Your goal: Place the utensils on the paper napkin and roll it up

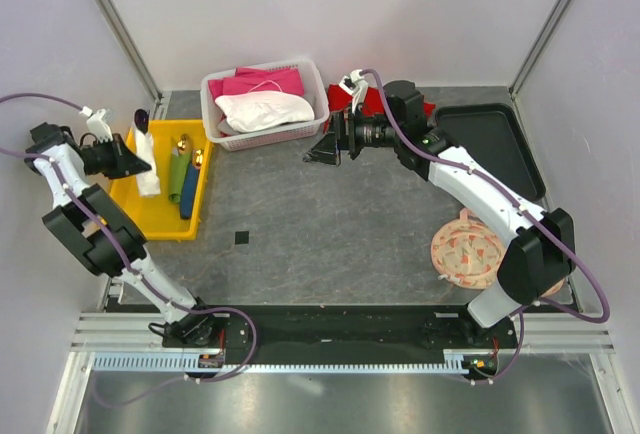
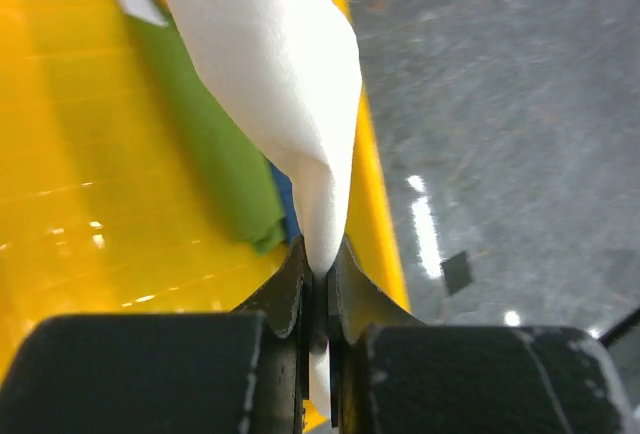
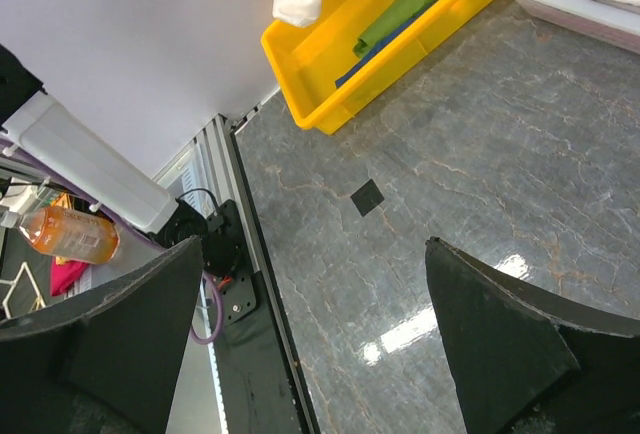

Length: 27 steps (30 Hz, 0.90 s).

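My left gripper (image 1: 138, 160) hangs over the yellow bin (image 1: 135, 199), shut on the middle of the rolled-up off-white paper napkin (image 1: 148, 169). In the left wrist view the napkin (image 2: 280, 74) rises from the pinch of that gripper (image 2: 322, 254) as a roll around a utensil. Below it in the bin lie a green napkin roll and a blue one (image 1: 190, 192), both with gold utensils inside. The purple utensil (image 1: 140, 117) pokes out of the napkin roll in my left gripper. My right gripper (image 1: 325, 149) hovers open above the table, nothing between its fingers (image 3: 510, 344).
A white basket (image 1: 212, 104) with pink cloth and a white fabric bundle (image 1: 265, 110) stands at the back. A red cloth (image 1: 428, 109) lies behind the right arm, beside a black tray (image 1: 490, 139). A round patterned mat (image 1: 467, 250) lies near the right base. A small black square (image 1: 242, 238) marks the table.
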Motion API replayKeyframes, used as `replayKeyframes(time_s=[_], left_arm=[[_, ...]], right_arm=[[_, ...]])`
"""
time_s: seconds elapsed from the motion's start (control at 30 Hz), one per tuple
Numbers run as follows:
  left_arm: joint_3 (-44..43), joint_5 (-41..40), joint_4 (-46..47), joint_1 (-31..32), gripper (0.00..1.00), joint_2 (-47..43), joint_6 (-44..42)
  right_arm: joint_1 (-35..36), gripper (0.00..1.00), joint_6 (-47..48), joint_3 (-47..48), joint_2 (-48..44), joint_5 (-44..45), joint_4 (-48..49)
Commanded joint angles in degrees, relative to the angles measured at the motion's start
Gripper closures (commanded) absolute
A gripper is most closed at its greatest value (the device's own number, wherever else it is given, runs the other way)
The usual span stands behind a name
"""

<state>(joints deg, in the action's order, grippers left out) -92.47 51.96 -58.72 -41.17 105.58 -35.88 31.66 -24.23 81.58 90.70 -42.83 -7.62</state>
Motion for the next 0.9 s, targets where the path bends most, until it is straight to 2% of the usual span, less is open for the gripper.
replayKeyframes(time_s=[0.0,0.33,0.87], left_arm=[[-4.47,-6.08,2.28,-0.4,0.98,4.97,-3.85],[-9.3,-10.48,6.33,0.12,0.98,13.59,-0.16],[-16.6,-14.17,5.2,4.07,0.98,24.58,6.35]], right_arm=[[0.33,0.02,-0.03,-0.63,0.09,-1.2,1.9],[1.21,0.02,-0.38,0.24,1.76,-0.94,1.46],[1.39,0.02,0.58,-2.74,0.36,-1.56,1.29]])
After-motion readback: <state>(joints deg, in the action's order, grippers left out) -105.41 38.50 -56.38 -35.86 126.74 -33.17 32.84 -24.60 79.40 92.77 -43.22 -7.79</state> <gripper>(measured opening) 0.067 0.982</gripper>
